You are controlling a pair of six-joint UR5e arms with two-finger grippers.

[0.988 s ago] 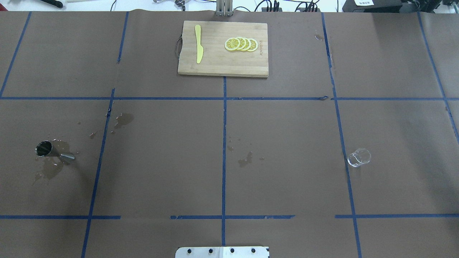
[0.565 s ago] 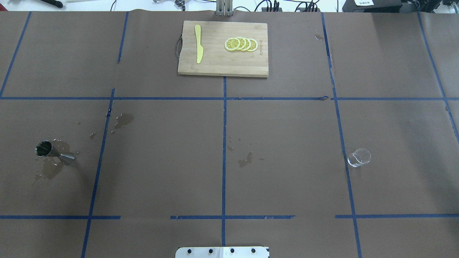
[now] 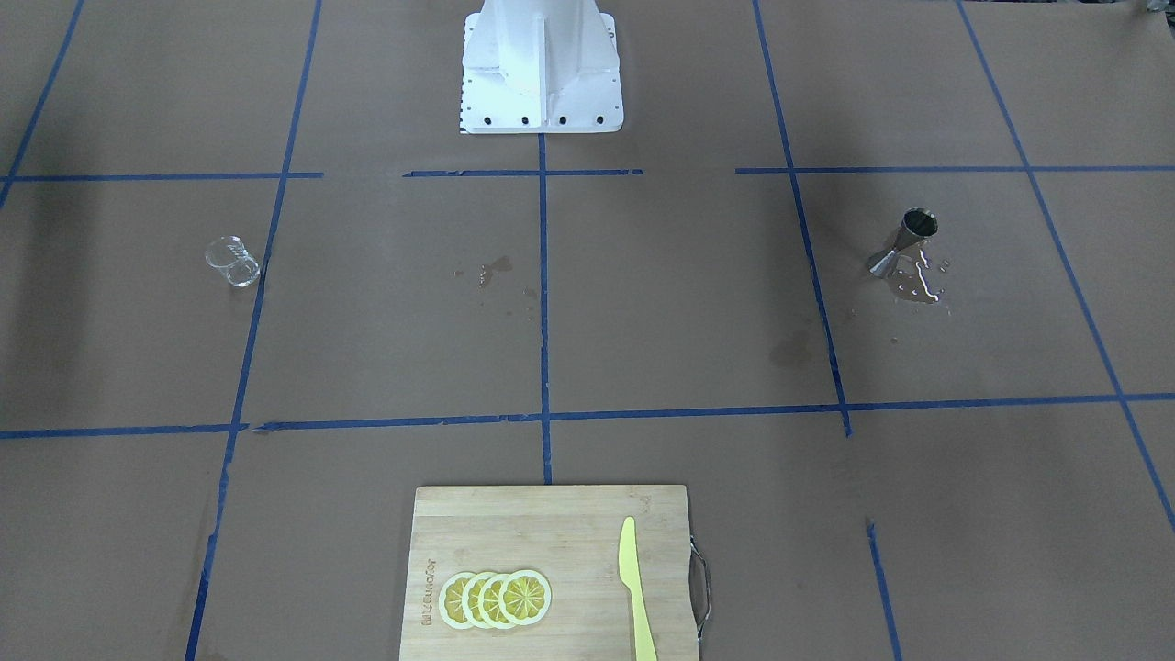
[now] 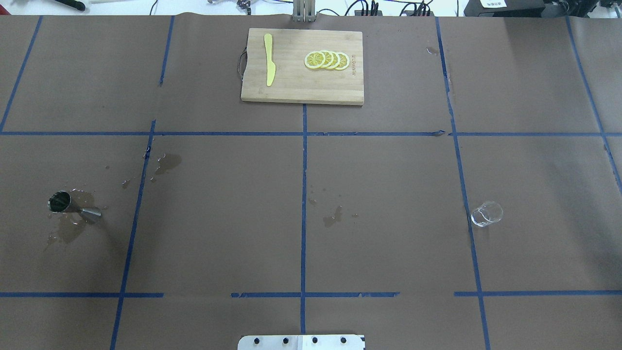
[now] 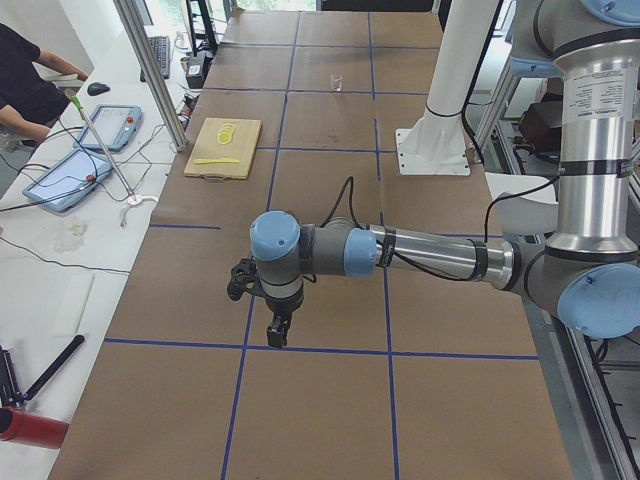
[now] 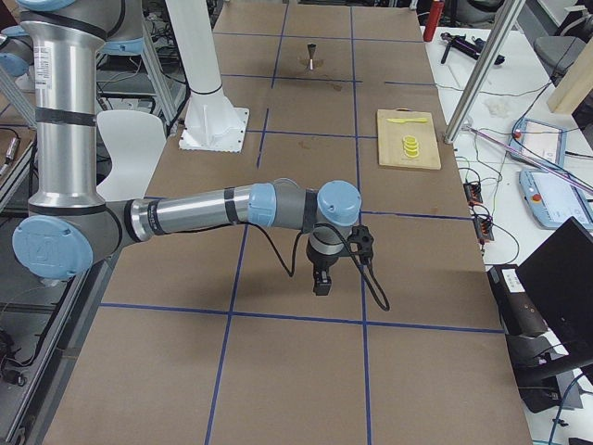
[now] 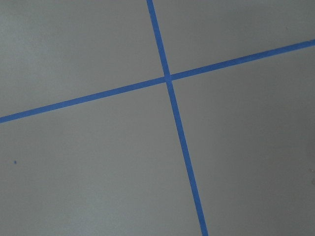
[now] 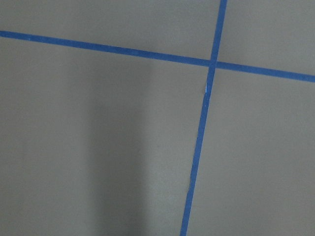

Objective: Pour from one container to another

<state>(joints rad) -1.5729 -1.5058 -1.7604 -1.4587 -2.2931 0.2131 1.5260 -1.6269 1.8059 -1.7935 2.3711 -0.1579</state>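
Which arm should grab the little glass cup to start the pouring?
Right. The glass beaker stands on the robot's right half of the table, where the right arm reaches in; the steel jigger sits far over on the left arm's side.

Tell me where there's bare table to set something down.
The stretch between the jigger and beaker is bare, apart from a stain; so is the row nearest the robot. Puddles crowd the jigger; the board fills far centre.

Left arm (image 5: pixel 430 255) & right arm (image 6: pixel 195 211): silver tubes, pale-blue joint caps, black cable (image 5: pixel 348 181) looped off each. Left gripper (image 5: pixel 277 338), right gripper (image 6: pixel 321 285) both black. White pedestal (image 3: pixel 542 46), base plate (image 3: pixel 477 115) w/ dark screws (image 3: pixel 525 120).
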